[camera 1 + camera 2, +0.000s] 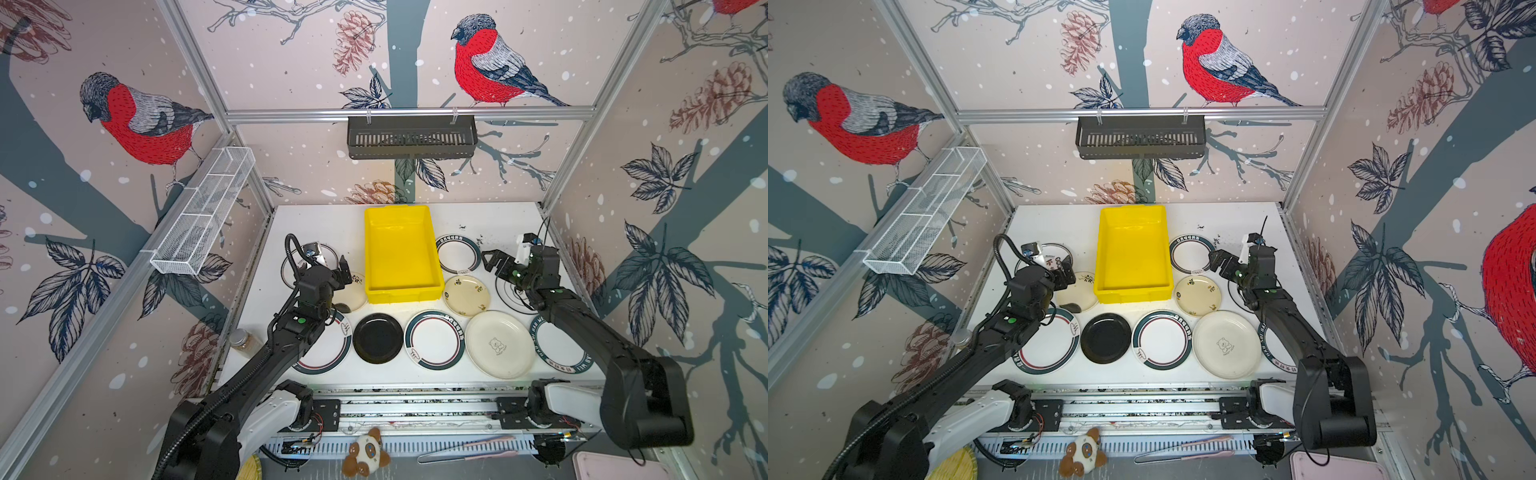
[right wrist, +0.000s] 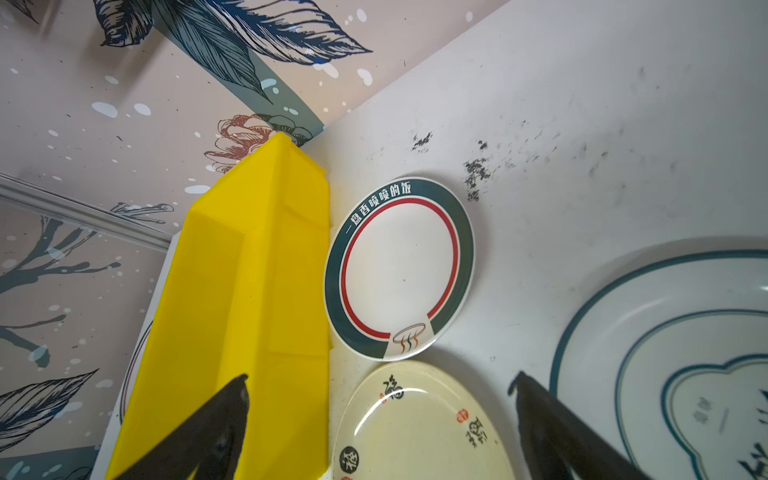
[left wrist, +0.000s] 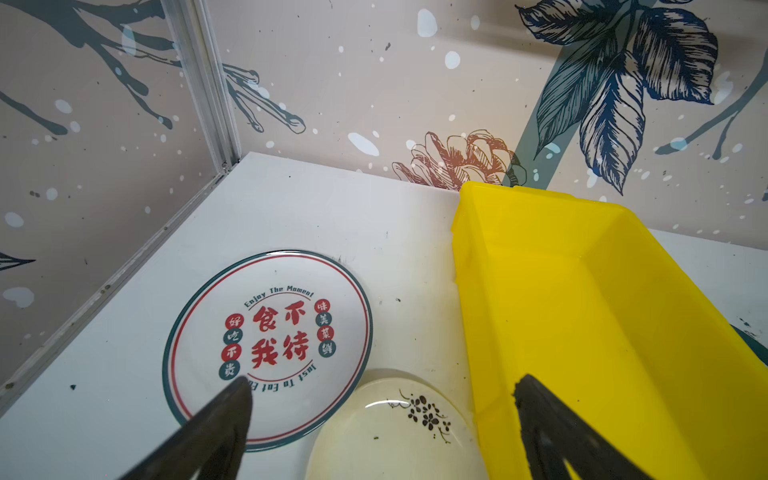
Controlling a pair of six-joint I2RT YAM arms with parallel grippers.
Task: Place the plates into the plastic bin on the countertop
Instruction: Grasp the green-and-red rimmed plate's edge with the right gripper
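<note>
The yellow plastic bin (image 1: 401,253) (image 1: 1133,253) stands empty at the middle back of the white countertop (image 1: 316,224). Several plates lie flat around it. Among them are a black plate (image 1: 377,338), a bear plate (image 1: 498,344) and a teal-red banded plate (image 1: 434,340). My left gripper (image 1: 345,272) (image 3: 384,381) hangs open above a cream floral plate (image 3: 399,432), beside a lettered plate (image 3: 270,332) and the bin's left wall (image 3: 540,332). My right gripper (image 1: 492,262) (image 2: 379,378) is open over another cream plate (image 2: 419,428), next to a banded plate (image 2: 399,266). Neither holds anything.
A black slotted basket (image 1: 411,137) hangs on the back rail and a white wire mesh basket (image 1: 203,212) on the left wall. A jar (image 1: 243,341) stands at the left table edge. A plush toy (image 1: 365,453), tongs (image 1: 465,451), a woven disc (image 1: 251,467) and a pink tray (image 1: 615,465) lie in front.
</note>
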